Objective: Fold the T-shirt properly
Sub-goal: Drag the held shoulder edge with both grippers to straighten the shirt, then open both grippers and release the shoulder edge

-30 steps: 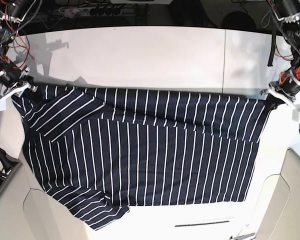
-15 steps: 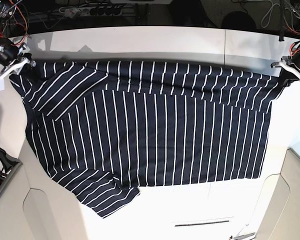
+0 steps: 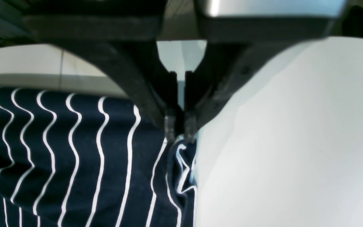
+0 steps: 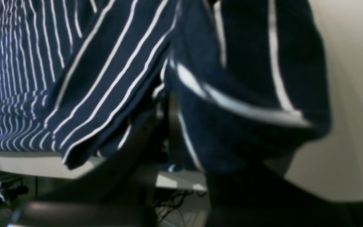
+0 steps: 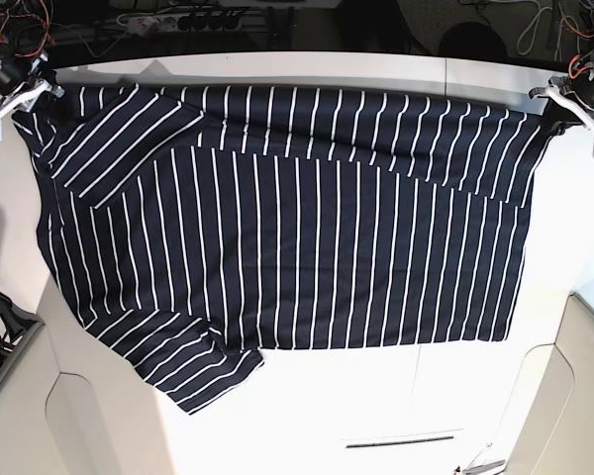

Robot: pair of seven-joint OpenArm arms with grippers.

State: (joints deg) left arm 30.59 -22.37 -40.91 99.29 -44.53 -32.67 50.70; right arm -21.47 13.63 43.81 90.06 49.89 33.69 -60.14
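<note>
Base view shows the T-shirt (image 5: 277,228) spread wide over the white table (image 5: 307,396), its far edge drawn out near the table's far rim and its near hem lying toward the front. One sleeve (image 5: 193,371) trails out at the near left of that view, and another is folded in over the body at the far left, so the cloth is not flat everywhere.

Judging by this, the step in hand is the spreading: both arms hold the far corners and pull the shirt taut before any fold is made. The next move likely calls for lowering the held edge to the table without slackening it, then letting go and smoothing the folded-in sleeve.

On the left wrist view, the left gripper (image 3: 181,126) has its jaws nearly together, pinching a bunched corner of the shirt at its tips. It sits at the far right corner of the base view, reaching inward. The right gripper (image 5: 25,84) is at the far left corner; on its wrist view cloth drapes over the jaws and hides them, so I cannot tell its grip directly, though the fabric hangs from it.
</note>
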